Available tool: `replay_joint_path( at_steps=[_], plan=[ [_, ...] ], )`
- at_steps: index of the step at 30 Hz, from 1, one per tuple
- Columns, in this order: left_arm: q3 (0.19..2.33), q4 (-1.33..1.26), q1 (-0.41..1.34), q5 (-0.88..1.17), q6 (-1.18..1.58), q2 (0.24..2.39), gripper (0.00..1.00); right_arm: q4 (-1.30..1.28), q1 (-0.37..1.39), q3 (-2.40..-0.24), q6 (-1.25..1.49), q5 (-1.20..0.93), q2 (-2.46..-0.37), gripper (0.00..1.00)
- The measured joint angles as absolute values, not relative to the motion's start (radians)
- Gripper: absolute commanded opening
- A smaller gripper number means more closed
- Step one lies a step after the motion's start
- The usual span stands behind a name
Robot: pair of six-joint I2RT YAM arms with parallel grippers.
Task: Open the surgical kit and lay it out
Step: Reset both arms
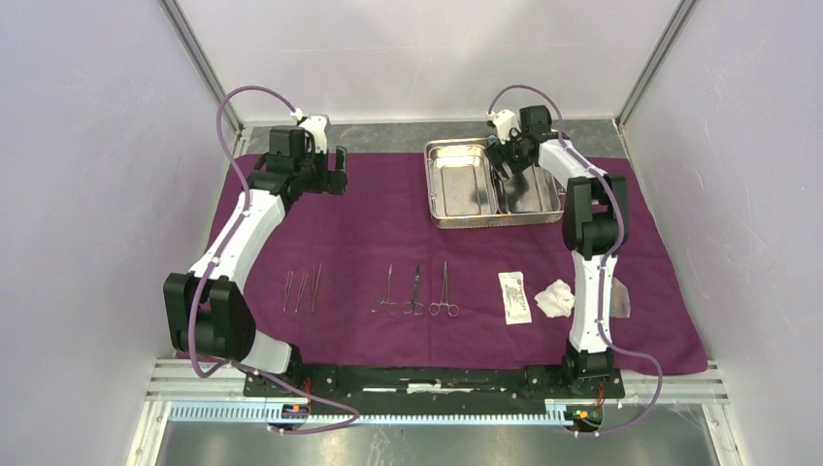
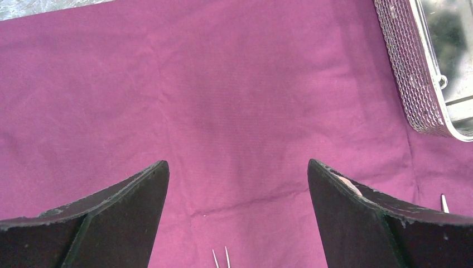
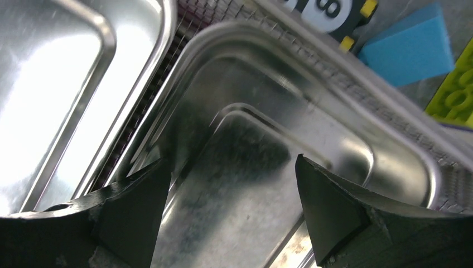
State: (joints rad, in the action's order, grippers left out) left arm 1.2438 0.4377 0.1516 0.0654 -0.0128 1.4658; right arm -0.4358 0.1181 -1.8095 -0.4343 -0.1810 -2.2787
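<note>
Both jaws gape empty, the right pair over the shiny two-compartment tray (image 1: 461,184).

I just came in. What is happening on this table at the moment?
A surgical kit is being laid out on a purple cloth. Three tweezers, three scissor-handled instruments, a white packet and gauze lie in a row along the near side. The right gripper hangs open over the right compartment of the steel tray, holding nothing; the tray looks empty. The left gripper hovers open above bare cloth, left of the tray.
</note>
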Motion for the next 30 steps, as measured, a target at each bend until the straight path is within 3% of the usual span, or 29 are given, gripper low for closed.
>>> replay_joint_path(
  at_steps=[10,21,30],
  plan=[
    [1.267,0.442,0.152,0.066,-0.024,1.478,1.00,-0.442,0.118,-1.907,-0.447,-0.139,-2.341,0.88],
    [1.277,0.467,0.152,0.068,-0.031,1.478,1.00,-0.447,0.097,-1.535,-0.549,-0.166,-2.080,0.85],
    [1.277,0.471,0.152,0.088,-0.031,1.478,1.00,-0.593,0.018,-1.483,-0.632,-0.208,-1.992,0.84]
  ],
)
